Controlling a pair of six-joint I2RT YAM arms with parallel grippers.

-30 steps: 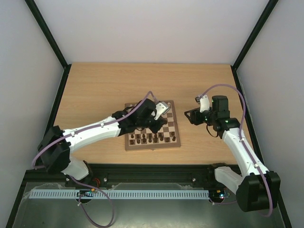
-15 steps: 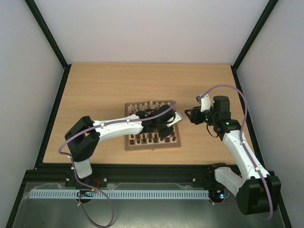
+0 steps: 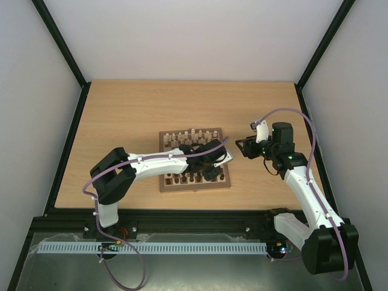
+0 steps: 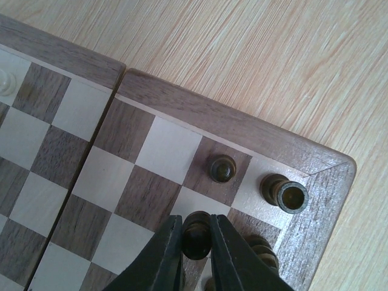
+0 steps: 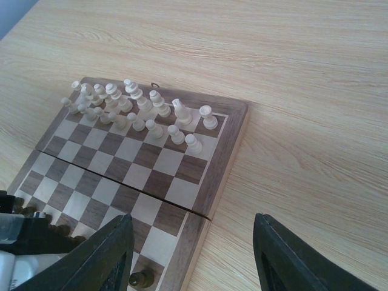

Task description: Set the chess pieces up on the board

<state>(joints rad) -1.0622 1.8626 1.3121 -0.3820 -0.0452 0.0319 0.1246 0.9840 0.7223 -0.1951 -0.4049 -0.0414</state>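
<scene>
While left gripper (image 4: pixel 196 225) pinches a dark piece (image 4: pixel 197 237), upright, long axis vertical

A light wooden table (image 3: pixel 121 115) fills the middle of the top view. White walls (image 3: pixel 194 36) stand behind it and at both sides. Black posts (image 3: pixel 60 42) slant up at the upper left and upper right. A long white slotted strip (image 3: pixel 151 248) lies along the bottom. The light is soft.

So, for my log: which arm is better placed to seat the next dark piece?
Left: the left gripper clamps a dark piece at the board corner; the right gripper hangs open beside it.
</scene>
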